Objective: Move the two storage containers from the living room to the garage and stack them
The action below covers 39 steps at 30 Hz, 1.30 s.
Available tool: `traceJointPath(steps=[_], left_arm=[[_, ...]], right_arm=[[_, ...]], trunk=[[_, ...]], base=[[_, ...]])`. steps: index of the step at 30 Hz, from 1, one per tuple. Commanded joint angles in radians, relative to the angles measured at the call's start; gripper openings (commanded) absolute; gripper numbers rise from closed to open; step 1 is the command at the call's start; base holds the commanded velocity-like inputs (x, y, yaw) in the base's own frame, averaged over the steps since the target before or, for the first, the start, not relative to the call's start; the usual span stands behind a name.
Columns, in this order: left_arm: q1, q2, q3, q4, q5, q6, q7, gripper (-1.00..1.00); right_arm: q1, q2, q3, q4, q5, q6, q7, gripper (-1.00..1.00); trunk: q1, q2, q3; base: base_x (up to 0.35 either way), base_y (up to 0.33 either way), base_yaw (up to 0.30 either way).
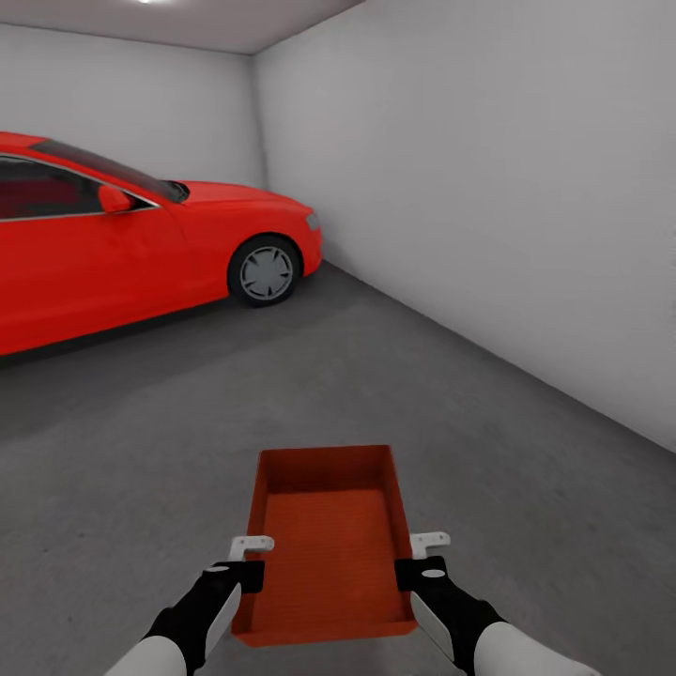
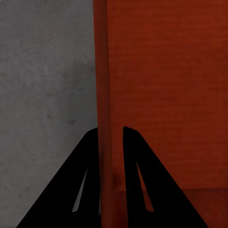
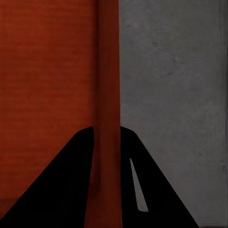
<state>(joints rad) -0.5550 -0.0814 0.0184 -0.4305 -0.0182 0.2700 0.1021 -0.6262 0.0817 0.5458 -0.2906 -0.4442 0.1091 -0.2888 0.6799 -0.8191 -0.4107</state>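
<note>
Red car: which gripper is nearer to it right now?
Left. The left gripper clamps the container wall on the red car side; the right gripper clamps the opposite wall, by the garage's side wall.

text: none legible | labels: none | car (image 1: 122, 253): no readable badge or plate

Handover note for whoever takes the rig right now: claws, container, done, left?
Left claw: shut on the left wall of the storage container.
Right claw: shut on its right wall.
The container is empty, carried between both claws in front of the robot, above the grey concrete floor.
Robot is in the garage, red car ahead on the left, grey wall on the right.
Done: this container has reached the garage.
Left: set it down on the floor or on the other container. The second container is not visible here, so check where it stands.
</note>
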Motion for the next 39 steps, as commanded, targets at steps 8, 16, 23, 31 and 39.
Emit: traceJointPath(steps=[8, 16, 23, 31, 39], left_arm=[[0.0, 0.0, -0.025, -0.004, -0.006, 0.005, 0.01, -1.0], [0.0, 0.0, -0.025, -0.004, -0.006, 0.005, 0.01, -1.0], [0.0, 0.0, -0.025, -0.004, -0.006, 0.005, 0.01, -1.0], [0.0, 0.0, -0.025, -0.004, -0.006, 0.005, 0.01, -1.0], [0.0, 0.0, -0.025, -0.004, -0.006, 0.005, 0.01, -1.0]], right_arm=[[-0.001, -0.016, 0.019, 0.01, -0.013, 0.007, -0.024, -1.0], [-0.001, -0.016, 0.019, 0.01, -0.013, 0.007, -0.026, -1.0], [-0.001, -0.016, 0.019, 0.01, -0.013, 0.007, -0.026, -1.0], [-0.001, -0.016, 0.019, 0.01, -0.013, 0.007, -0.026, -1.0], [-0.001, -0.016, 0.019, 0.01, -0.013, 0.007, -0.026, -1.0]], trunk=[[0.0, -0.001, -0.001], [0.0, -0.001, -0.001], [0.0, -0.001, -0.001], [0.0, -0.001, -0.001], [0.0, -0.001, -0.001]], base=[[0.0, 0.0, -0.102], [0.0, 0.0, -0.164], [0.0, 0.0, -0.244], [0.0, 0.0, -0.246], [0.0, 0.0, -0.245]])
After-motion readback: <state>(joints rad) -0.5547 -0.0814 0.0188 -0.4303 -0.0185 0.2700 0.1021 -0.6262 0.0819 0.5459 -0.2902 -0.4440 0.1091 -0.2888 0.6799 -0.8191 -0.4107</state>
